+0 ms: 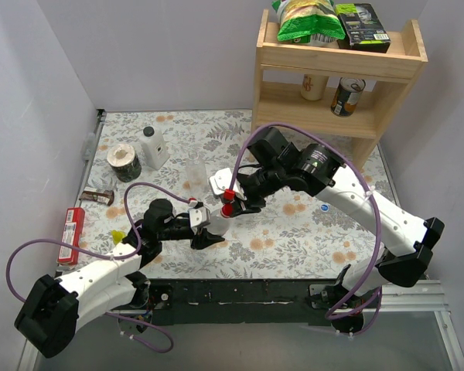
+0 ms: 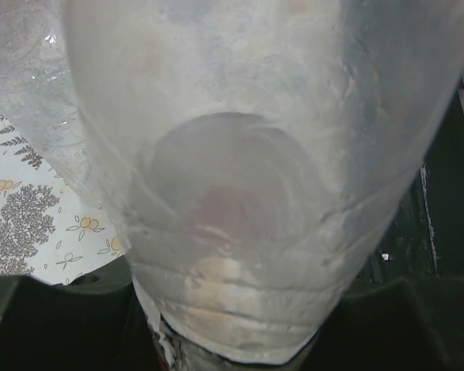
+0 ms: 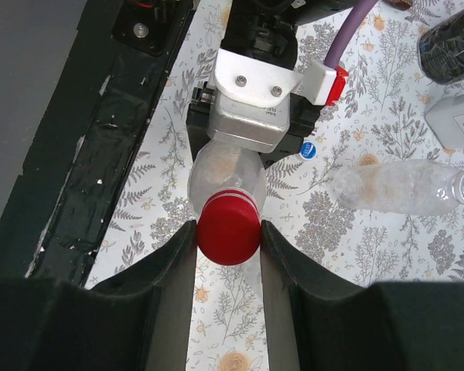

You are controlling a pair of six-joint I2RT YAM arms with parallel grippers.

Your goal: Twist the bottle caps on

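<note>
My left gripper is shut on the base of a clear bottle and holds it above the table, neck towards the right arm. In the left wrist view the bottle fills most of the frame and hides part of the fingers. My right gripper is shut on the red cap, which sits on this bottle's neck. In the top view the right gripper and the cap meet mid-table. A second clear bottle lies uncapped on the cloth. One blue cap lies right of the right arm, another beside the left gripper.
A wooden shelf stands at the back right. A white bottle with a black cap and a dark jar stand at the back left. A red packet, a brown bar and a small yellow bottle lie at the left.
</note>
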